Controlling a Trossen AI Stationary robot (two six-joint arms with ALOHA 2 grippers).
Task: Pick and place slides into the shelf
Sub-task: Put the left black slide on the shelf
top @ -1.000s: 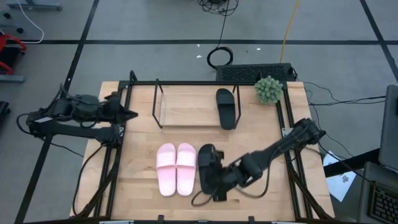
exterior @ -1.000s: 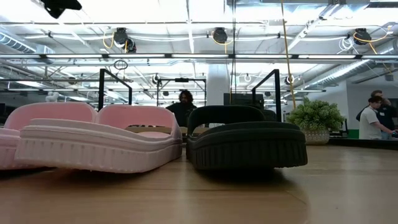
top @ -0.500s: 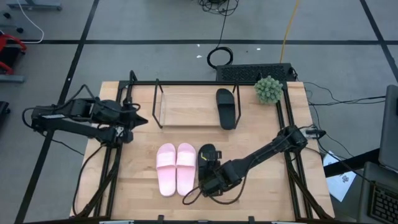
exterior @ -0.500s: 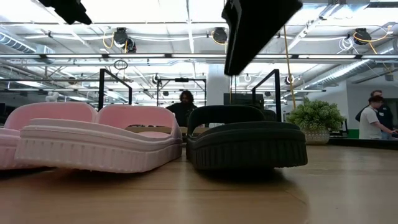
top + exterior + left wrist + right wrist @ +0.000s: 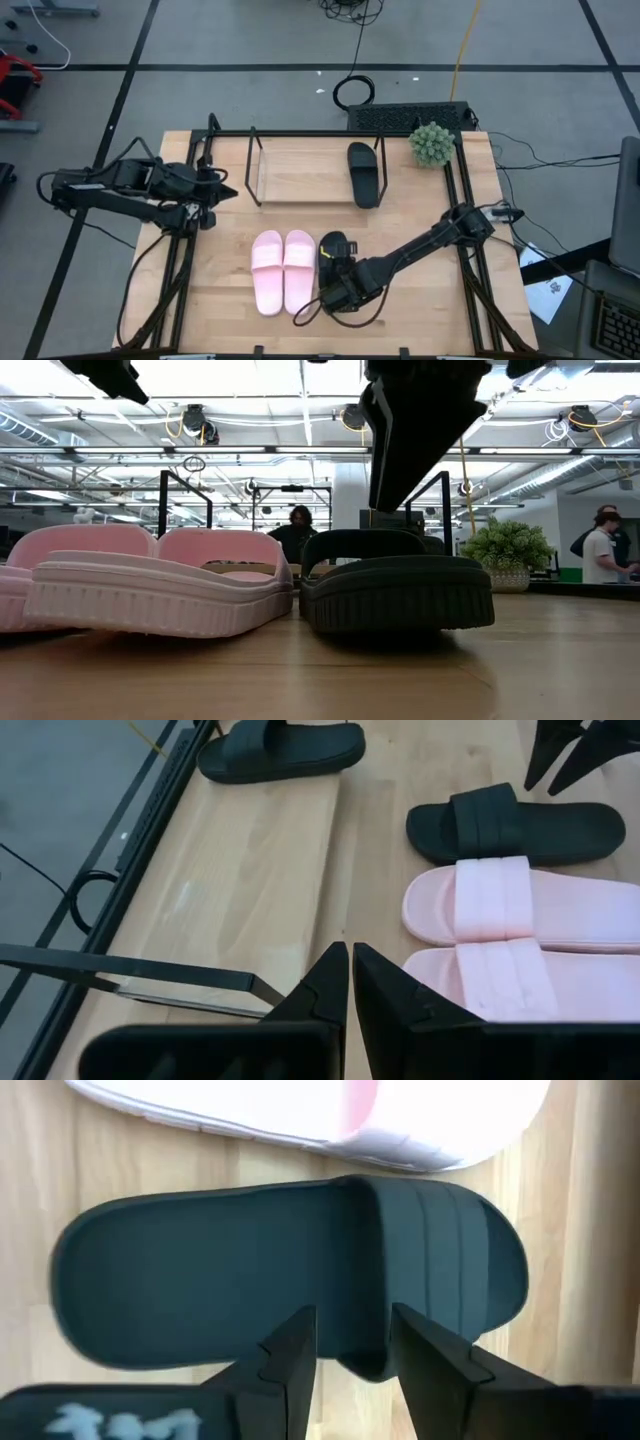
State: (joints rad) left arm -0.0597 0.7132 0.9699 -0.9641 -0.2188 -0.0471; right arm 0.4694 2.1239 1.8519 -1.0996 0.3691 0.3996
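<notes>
One black slide [image 5: 332, 245] lies flat on its sole on the table, beside the pale pink pair [image 5: 283, 270] on its left. The second black slide [image 5: 365, 172] rests on the right end of the shelf's wooden board [image 5: 300, 172]. My right gripper [image 5: 352, 1312] is open and hangs just above the table's black slide [image 5: 220, 1280], near its strap, without touching it. In the low view it [image 5: 380, 495] stands clear above the slide [image 5: 400, 595]. My left gripper [image 5: 350, 948] is shut and waits by the shelf's left end [image 5: 232, 190].
A small potted plant [image 5: 432, 145] stands at the table's far right corner. A loop of cable [image 5: 310, 312] lies near the right gripper. Black rails run along both table sides. People stand in the room behind the table [image 5: 600, 545]. Bare board lies left of the shelved slide.
My right gripper has come down toward the black slide on the table and shifted slightly toward the table's far side. My left gripper has moved a little toward the table's right, to the shelf's left end, then held still. The slides have not moved.
</notes>
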